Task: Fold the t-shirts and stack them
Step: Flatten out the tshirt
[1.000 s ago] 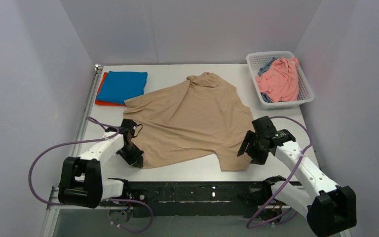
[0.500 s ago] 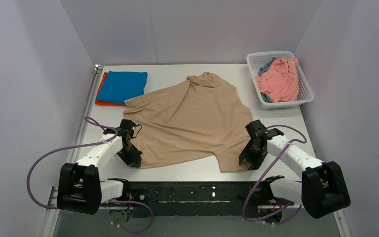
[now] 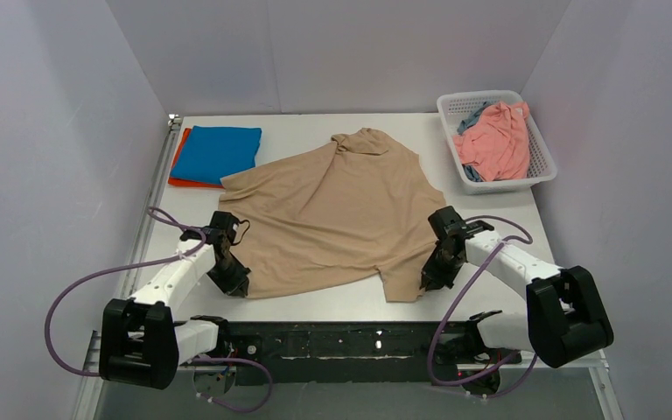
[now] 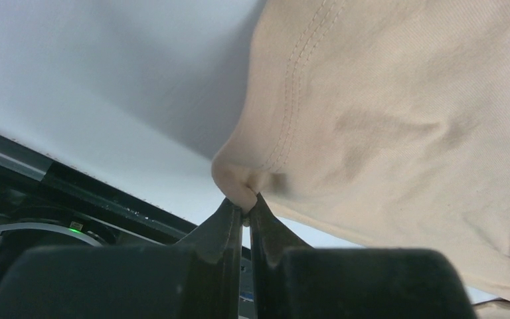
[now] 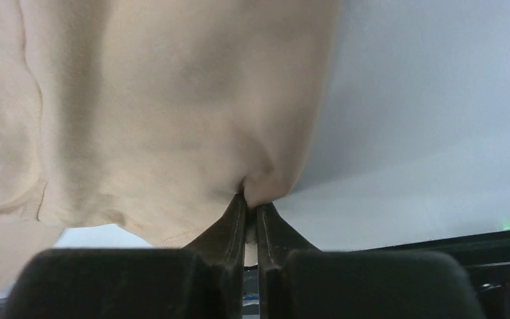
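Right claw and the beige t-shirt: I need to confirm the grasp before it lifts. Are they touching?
Touching. The right wrist view shows the right claw pinched shut on a bunched fold of the beige t-shirt.

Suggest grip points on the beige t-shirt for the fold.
The two near corners, approached from the near table edge: the beige t-shirt lies spread out with those corners toward the arms. The left end effector and right end effector each pinch one, shut on cloth.

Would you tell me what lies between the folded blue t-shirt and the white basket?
The bunched far end of the beige t-shirt, bare table either side, seen in the top view.
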### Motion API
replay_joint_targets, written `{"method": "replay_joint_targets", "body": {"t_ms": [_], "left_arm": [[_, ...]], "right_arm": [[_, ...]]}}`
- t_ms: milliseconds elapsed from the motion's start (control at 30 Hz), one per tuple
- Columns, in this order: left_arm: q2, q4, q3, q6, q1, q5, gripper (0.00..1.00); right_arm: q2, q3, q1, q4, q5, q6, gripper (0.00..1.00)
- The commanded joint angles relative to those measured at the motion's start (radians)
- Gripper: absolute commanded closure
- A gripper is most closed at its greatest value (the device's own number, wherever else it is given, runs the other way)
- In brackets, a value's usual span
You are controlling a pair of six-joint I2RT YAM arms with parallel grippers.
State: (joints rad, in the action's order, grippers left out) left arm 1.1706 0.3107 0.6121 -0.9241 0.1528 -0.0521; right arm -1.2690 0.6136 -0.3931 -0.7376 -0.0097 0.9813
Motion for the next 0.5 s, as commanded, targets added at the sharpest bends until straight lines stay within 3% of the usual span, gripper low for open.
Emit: {"method": "replay_joint_targets", "body": {"t_ms": [0, 200, 467], "left_arm": [[-0.049, 0.171, 0.047, 0.028, -0.001, -0.055, 1.00], [-0.167, 0.256, 0.198, 0.055, -0.001, -0.064, 1.00], [-0.284, 0.306, 0.611, 0.142, -0.002, -0.149, 1.00]], "right_arm": [[0.018, 0.046, -0.004, 0.026, 0.092, -0.035, 0.98], [0.211, 0.275, -0.001, -0.135, 0.283, -0.116, 0.99], [0.317, 0.713, 0.010, -0.219, 0.447, -0.236, 0.99]]}}
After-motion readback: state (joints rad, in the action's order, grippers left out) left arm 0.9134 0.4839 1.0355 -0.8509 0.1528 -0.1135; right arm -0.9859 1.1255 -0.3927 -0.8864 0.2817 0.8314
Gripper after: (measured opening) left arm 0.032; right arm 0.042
